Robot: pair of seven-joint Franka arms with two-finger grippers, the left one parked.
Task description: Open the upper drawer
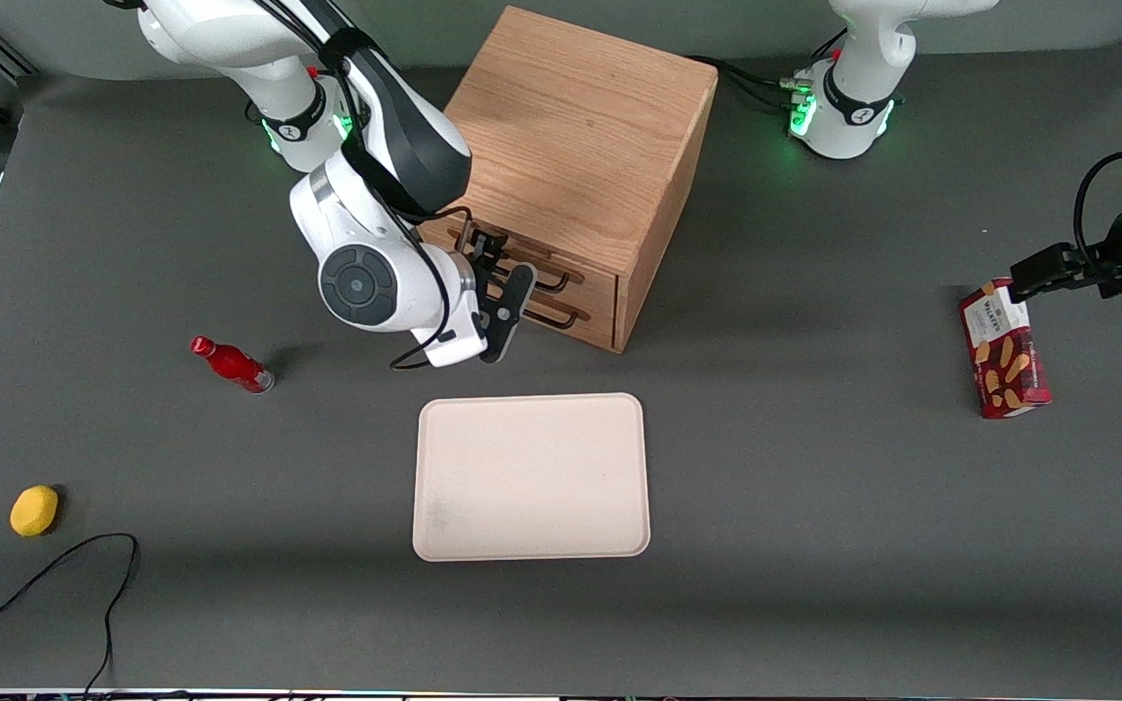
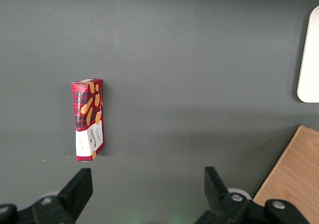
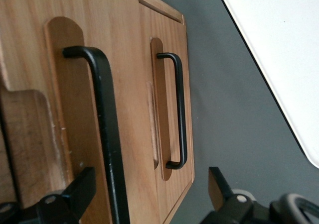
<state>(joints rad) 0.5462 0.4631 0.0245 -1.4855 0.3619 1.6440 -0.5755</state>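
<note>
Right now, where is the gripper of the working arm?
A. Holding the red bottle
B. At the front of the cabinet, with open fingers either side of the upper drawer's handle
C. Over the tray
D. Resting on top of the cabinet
B: the gripper is at the front of the cabinet, and the wrist view shows the upper drawer's handle passing between its open fingers.
</note>
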